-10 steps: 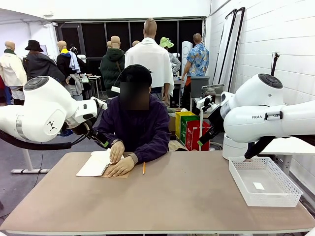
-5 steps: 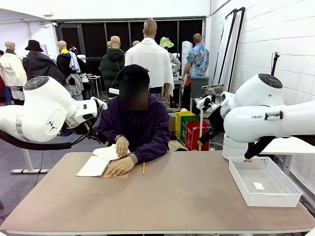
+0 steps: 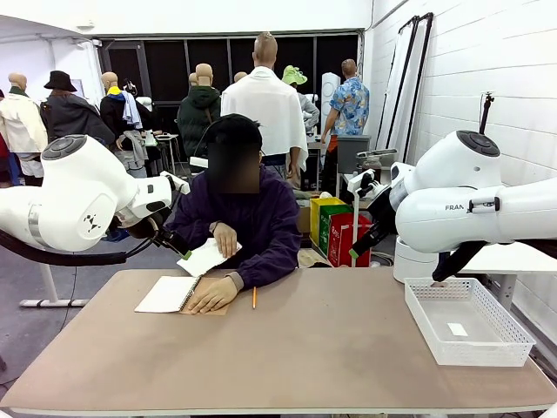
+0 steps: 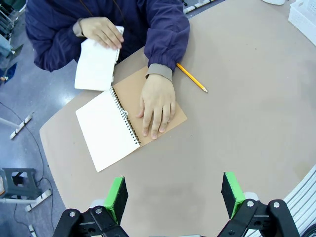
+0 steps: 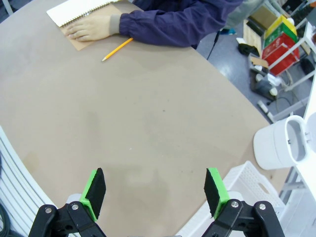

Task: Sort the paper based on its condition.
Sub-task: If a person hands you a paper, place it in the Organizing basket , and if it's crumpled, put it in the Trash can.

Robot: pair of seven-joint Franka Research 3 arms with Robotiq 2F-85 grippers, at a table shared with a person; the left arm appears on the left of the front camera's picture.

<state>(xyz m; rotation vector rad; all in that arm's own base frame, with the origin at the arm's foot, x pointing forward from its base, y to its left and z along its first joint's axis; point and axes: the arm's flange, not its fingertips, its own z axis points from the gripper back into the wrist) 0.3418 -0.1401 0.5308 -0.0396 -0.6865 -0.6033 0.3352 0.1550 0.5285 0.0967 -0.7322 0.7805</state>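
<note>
Tan table point(image 3: 331, 348) runs from you to the person point(image 3: 261, 218) at the far side, with a basket point(image 3: 513, 344) at the right, toward the far side. The paper point(image 4: 94, 66) is far left and off the table: one hand point(image 4: 101, 32) holds a single sheet up by its far end, just beyond the notebook point(image 4: 106, 133). The other hand point(image 4: 157, 101) presses the notebook's brown cover flat. A pencil point(image 4: 191, 78) lies just right of the notebook.

Your left gripper point(image 4: 174, 195) hangs over the near left of the table, jaws wide apart and gripping nothing. From it the sheet lies farther off and to the left, past the notebook, its long side running roughly away from you. Your right gripper point(image 5: 154, 191) is also spread wide and empty, over the right with the basket just beside it, well apart from the sheet. The left arm looks the nearer one; I judge the reach goes far and left, over the notebook, to the sheet's free near edge.
</note>
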